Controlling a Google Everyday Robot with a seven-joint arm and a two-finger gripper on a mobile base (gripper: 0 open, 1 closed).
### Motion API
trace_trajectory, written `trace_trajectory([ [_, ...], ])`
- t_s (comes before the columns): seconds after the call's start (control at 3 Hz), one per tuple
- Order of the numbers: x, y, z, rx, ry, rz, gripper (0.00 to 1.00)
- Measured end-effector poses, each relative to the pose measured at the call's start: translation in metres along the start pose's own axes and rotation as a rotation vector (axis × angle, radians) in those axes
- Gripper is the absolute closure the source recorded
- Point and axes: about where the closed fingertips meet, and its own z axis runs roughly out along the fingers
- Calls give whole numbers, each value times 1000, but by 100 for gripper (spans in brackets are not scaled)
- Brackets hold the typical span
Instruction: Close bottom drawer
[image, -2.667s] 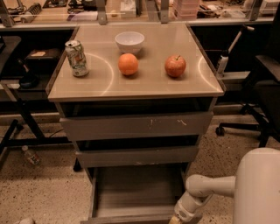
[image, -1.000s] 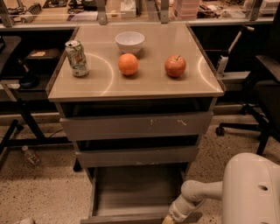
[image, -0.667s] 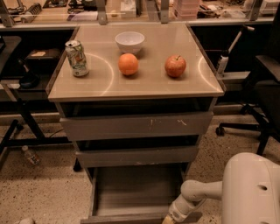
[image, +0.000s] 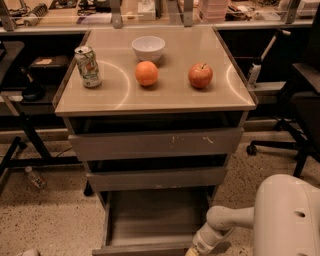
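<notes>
The bottom drawer (image: 150, 220) is the lowest of three grey-brown drawers in the cabinet and stands pulled far out, its wood-grain floor showing. Its flat front runs along the bottom edge of the view. My gripper (image: 192, 251) reaches down at the drawer's front right corner, at the end of the white arm (image: 225, 222). The fingers are cut off by the bottom edge of the view.
The top drawer (image: 155, 142) with white scratches and the middle drawer (image: 155, 177) stand slightly out. On the cabinet top sit a can (image: 88, 66), a white bowl (image: 148, 48), an orange (image: 146, 73) and an apple (image: 200, 75). An office chair (image: 295, 110) stands right; a bottle (image: 35, 177) lies on the floor left.
My arm has shifted a little left and lower along the drawer's front right corner. The drawer looks as far out as before.
</notes>
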Motion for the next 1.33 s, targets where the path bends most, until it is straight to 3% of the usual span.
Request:
trace_trajectory([
  [0.33,0,0,0,0,0,0,0],
  [0.67,0,0,0,0,0,0,0],
  [1.33,0,0,0,0,0,0,43],
])
